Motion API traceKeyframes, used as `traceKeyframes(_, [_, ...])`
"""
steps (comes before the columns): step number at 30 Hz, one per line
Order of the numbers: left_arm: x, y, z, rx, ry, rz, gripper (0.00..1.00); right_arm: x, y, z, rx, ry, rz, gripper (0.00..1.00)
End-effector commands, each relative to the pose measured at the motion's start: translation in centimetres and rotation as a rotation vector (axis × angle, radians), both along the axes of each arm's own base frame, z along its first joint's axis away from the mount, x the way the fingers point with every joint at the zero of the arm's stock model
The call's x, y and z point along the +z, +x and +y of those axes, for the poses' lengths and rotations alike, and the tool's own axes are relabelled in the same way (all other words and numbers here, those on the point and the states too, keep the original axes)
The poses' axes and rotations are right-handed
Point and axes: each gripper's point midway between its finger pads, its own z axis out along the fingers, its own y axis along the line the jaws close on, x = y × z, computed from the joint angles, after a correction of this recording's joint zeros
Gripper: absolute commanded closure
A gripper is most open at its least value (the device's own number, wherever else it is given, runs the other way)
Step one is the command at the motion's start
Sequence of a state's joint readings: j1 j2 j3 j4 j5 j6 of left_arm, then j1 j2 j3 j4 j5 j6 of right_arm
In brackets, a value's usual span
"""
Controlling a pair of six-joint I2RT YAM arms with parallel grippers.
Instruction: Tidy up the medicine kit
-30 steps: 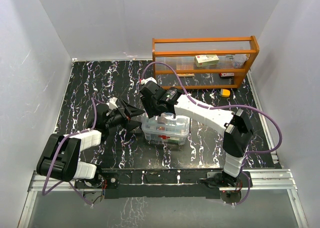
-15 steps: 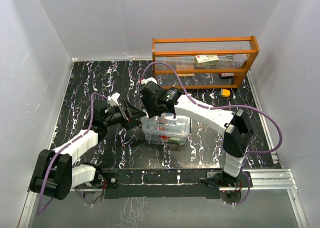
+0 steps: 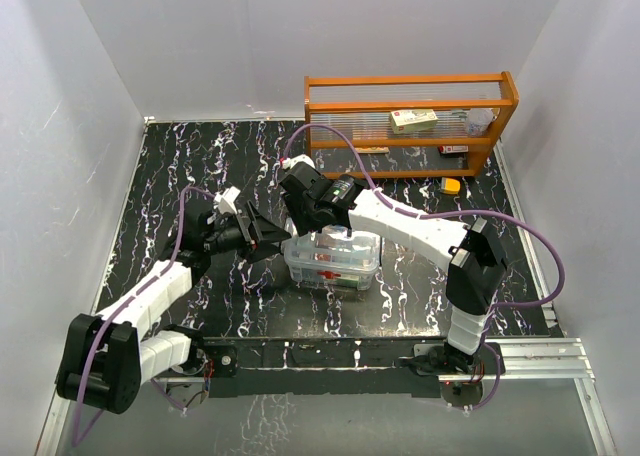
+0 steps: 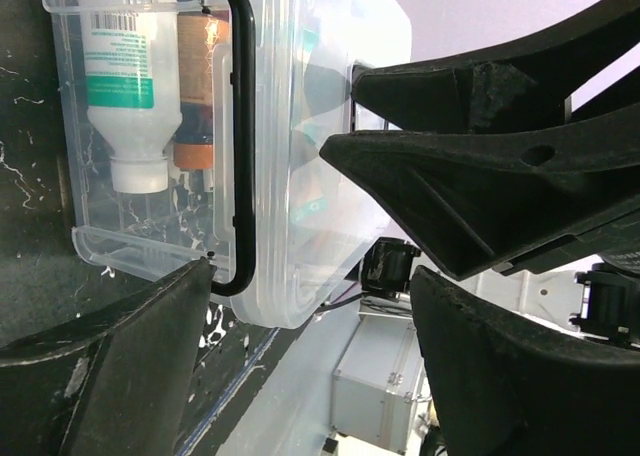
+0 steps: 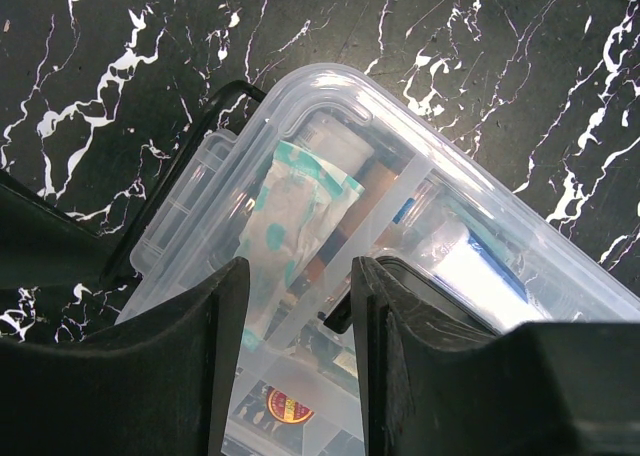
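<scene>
The kit [image 3: 332, 259], central on the table [image 3: 180, 176], looks light, slick and flexible, best taken by its stiff handle [image 4: 243, 136], where the left gripper [image 3: 268, 238] hovers with fingers spread, while the right gripper [image 5: 290, 271] may be pinching the lid [image 5: 420, 176], though I cannot tell.

**Finding 1.** The medicine kit [image 3: 332, 260] is a clear plastic box with rounded corners. It stands on the table about midway between the left and right edges, nearer the near edge than the far one.

**Finding 2.** Its clear lid [image 5: 452, 156] lies over the box and carries a black U-shaped handle [image 4: 243, 126]. Whether the lid is fully seated cannot be told.

**Finding 3.** Seen through the plastic:
- a white bottle [image 4: 124, 86] with a green label and a barcode
- a brown bottle [image 4: 196, 86] just beside it
- a teal-and-white packet [image 5: 288, 216]
</scene>
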State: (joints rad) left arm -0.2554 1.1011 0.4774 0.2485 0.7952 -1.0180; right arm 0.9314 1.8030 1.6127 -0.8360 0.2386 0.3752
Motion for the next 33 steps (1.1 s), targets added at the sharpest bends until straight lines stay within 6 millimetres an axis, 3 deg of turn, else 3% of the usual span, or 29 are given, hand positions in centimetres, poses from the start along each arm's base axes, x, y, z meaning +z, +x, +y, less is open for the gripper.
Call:
traceKeyframes(1, [1.1,-1.2,-0.4,-0.06,0.008,0.0,0.25,-7.0,-4.3,-1.3,0.018,-0.122,0.243,0.59])
traceKeyframes(9, [0.8,-1.3,-0.2,-0.082,0.085,-0.051,0.46,-6.9,-4.5,-0.7,0.017,-0.098,0.258,0.6])
traceKeyframes(20, [-1.1,-1.7,-0.5,-0.163,0.318,-0.156,0.61,-7.6,-4.8,-0.5,0.002,-0.085,0.28,0.61])
traceKeyframes(26, [-1.6,-1.8,-0.9,-0.179,0.44,-0.196,0.59,-7.7,-4.8,-0.4,-0.002,-0.078,0.283,0.61])
traceKeyframes(30, [-2.4,-1.7,0.2,-0.167,0.535,-0.164,0.58,-7.6,-4.8,-0.3,-0.004,-0.072,0.28,0.61])
traceKeyframes(33, [-2.1,-1.4,1.2,-0.139,0.595,-0.163,0.52,-6.4,-4.2,0.1,-0.018,-0.047,0.253,0.61])
